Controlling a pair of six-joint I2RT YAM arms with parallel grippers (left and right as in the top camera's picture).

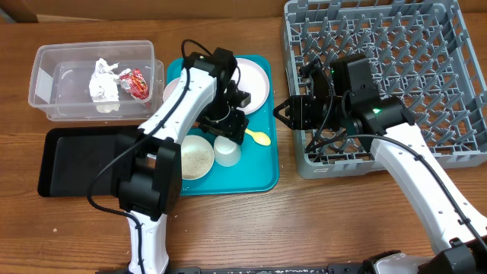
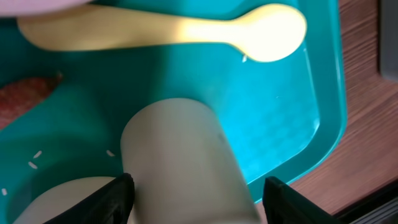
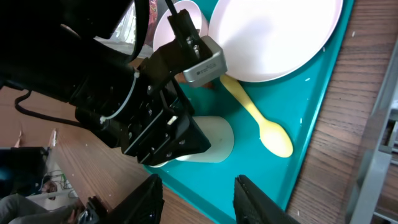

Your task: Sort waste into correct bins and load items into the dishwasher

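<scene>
My left gripper (image 1: 226, 133) is low over the teal tray (image 1: 262, 171), open, its fingers (image 2: 199, 199) on either side of the small white cup (image 2: 180, 162), which stands upside down. The yellow spoon (image 2: 186, 31) lies just beyond it, beside the round plate (image 1: 255, 80). A pale bowl with rice residue (image 1: 196, 158) sits left of the cup. My right gripper (image 1: 283, 114) is open and empty (image 3: 199, 202) over the tray's right edge, next to the grey dish rack (image 1: 380, 76). In the right wrist view I see the cup (image 3: 217, 140), spoon (image 3: 264, 127) and plate (image 3: 280, 31).
The clear tub (image 1: 46, 84) at back left holds crumpled white paper (image 1: 103, 84) and the red-and-silver wrapper (image 1: 137, 82). The black tray (image 1: 76, 164) lies in front of it. A reddish-brown food bit (image 2: 25, 99) and rice grains (image 2: 36, 157) lie on the teal tray.
</scene>
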